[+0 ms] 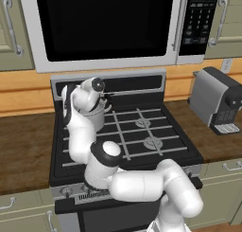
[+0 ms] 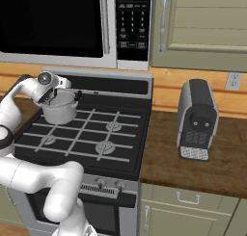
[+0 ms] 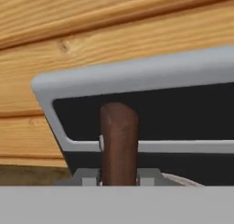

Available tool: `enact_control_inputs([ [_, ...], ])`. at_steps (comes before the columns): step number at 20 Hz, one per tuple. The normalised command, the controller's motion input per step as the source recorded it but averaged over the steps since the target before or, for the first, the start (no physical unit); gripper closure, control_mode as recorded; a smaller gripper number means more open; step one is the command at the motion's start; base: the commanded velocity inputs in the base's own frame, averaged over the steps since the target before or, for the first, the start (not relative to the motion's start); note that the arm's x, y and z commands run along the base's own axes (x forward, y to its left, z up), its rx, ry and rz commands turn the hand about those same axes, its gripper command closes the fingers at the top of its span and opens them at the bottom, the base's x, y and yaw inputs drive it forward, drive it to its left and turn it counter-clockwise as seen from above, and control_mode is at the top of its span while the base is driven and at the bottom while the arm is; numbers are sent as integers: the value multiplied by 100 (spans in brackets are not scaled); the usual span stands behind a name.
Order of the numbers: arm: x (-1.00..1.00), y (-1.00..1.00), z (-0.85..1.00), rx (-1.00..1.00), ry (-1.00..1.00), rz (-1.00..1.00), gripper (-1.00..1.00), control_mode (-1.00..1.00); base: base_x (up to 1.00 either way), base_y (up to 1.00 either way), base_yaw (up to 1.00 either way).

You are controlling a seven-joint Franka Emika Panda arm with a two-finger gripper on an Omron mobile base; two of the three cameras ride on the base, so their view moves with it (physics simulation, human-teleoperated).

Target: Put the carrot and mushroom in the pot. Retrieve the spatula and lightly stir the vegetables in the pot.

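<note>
Over the pot (image 2: 60, 109) at the stove's (image 2: 120, 148) back-left corner, the gripper (image 3: 119, 179) was clamped on the spatula's brown handle (image 3: 119, 141), its length running straight out beyond the fingertips.

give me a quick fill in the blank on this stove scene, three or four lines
1. The pot stands on the stove's back ____ burner.
2. The gripper is shut on a ____ handle.
3. Above the stove hangs a ____.
4. The coffee machine stands on the counter to the ____ of the stove.

Missing words: left; brown; microwave; right
</note>
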Motion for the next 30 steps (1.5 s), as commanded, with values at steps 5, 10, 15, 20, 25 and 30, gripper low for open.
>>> enact_control_inputs([
  [5, 4, -21, -5, -23, -5, -20, 100, -100, 0, 0, 0],
  [10, 1, -5, -3, -28, -12, -17, 100, -100, 0, 0, 0],
  [15, -4, 4, 28, -23, -27, -12, 100, -100, 0, 0, 0],
  [20, -10, 3, 11, -5, -4, -6, 100, -100, 0, 0, 0],
  [25, 10, -2, -74, -8, 0, -4, 100, -100, 0, 0, 0],
  [30, 28, 1, -81, 1, 3, 0, 100, -100, 0, 0, 0],
])
